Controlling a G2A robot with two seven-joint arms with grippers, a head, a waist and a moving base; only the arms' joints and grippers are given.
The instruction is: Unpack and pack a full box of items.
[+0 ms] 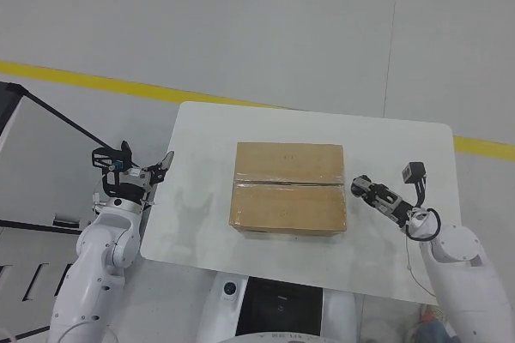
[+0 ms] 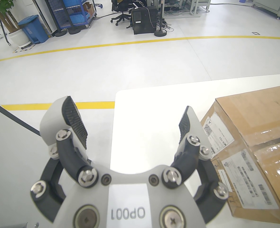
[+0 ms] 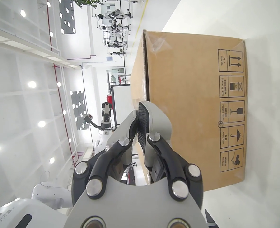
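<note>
- Squarely in the middle of the white worktop (image 1: 197, 231) sits the cardboard box (image 1: 288, 187), with its long sides parallel to the worktop's far and near edges.
- It is shut: the two top flaps meet along a lengthwise seam, and clear tape (image 1: 288, 181) covers that seam and runs down onto the short sides.
- White labels (image 2: 227, 134) are stuck on the short side that faces the worktop's left edge.
- A column of printed handling symbols (image 3: 231, 110) marks the short side that faces the right edge.
- At the worktop's left edge hovers the left gripper (image 1: 146, 158), its fingers spread wide with nothing between them.
- One of its ribbed pads (image 2: 74, 122) hangs over the floor just off that edge, while the other is over the worktop.
- Bare worktop separates this gripper from the labelled side of the box.
- Over the right part of the worktop, the right gripper (image 3: 140, 110) is just beside the box's right short side, roughly level with the taped seam.
- Its fingers are pressed together pad to pad and hold nothing.
- The tip points at the upper edge of that short side; whether it touches the cardboard cannot be told.
- Beyond the worktop's far edge, a yellow line (image 1: 69, 79) runs across the pale floor.
</note>
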